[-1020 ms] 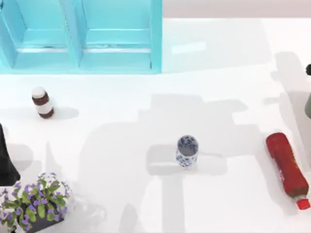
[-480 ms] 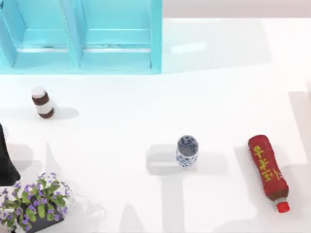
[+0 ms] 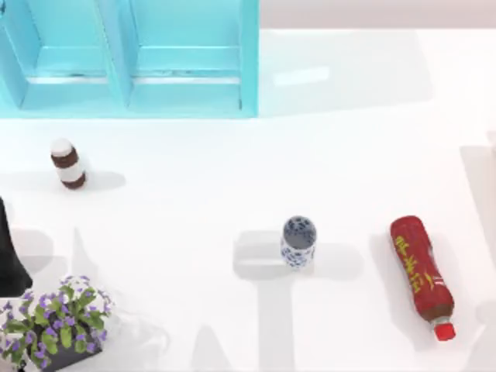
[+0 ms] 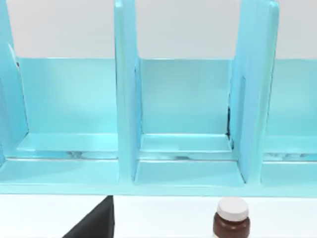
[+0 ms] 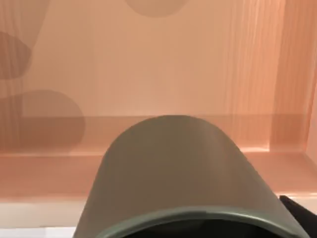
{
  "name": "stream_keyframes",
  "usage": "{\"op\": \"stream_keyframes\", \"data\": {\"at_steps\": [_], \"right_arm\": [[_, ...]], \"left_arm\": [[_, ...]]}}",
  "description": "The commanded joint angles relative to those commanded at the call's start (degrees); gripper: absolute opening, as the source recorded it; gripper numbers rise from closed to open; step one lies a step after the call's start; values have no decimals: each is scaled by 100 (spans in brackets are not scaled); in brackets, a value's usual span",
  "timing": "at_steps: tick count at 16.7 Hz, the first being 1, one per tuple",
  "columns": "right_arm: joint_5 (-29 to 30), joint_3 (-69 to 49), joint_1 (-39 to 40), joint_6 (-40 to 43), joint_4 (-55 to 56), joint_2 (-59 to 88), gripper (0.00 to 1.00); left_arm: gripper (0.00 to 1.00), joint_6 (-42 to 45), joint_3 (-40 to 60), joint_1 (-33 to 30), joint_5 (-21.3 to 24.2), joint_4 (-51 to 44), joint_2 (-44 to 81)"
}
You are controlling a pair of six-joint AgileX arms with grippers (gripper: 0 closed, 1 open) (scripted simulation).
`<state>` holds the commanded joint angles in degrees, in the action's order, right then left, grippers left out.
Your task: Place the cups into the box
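The olive-grey cup (image 5: pixel 171 168) looms close in the right wrist view, its rim towards the camera, with my right gripper (image 5: pixel 190 229) shut on it. A dark fingertip (image 5: pixel 300 212) shows beside the cup. Behind the cup are the peach-coloured inner walls of the box (image 5: pixel 148 64). The white cup with the blue floral pattern (image 3: pixel 298 242) stands upright in the middle of the table, apart from both grippers. My left arm (image 3: pixel 8 260) is parked at the table's left edge.
A red bottle (image 3: pixel 419 273) lies on its side right of the floral cup. A brown white-capped jar (image 3: pixel 68 163) (image 4: pixel 231 221) stands at the left, before a cyan shelf unit (image 3: pixel 128 58) (image 4: pixel 185 124). A pot of purple flowers (image 3: pixel 54 322) sits front left.
The right arm, carrying the olive-grey cup, has left the top view past the right edge. The red bottle has slid left and turned. The floral cup and the left arm have not moved.
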<state>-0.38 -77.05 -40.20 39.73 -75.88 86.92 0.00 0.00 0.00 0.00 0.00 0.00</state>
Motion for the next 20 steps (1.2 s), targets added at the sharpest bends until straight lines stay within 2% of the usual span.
{"op": "stream_keyframes", "data": {"at_steps": [10, 15, 20], "right_arm": [[17, 1353, 133, -156, 1366, 10, 0], [18, 1455, 148, -162, 1472, 9, 0], [18, 1455, 148, -162, 1472, 9, 38]], "left_arm": [[100, 0, 0, 0, 0, 0, 0], [100, 0, 0, 0, 0, 0, 0], [100, 0, 0, 0, 0, 0, 0]]}}
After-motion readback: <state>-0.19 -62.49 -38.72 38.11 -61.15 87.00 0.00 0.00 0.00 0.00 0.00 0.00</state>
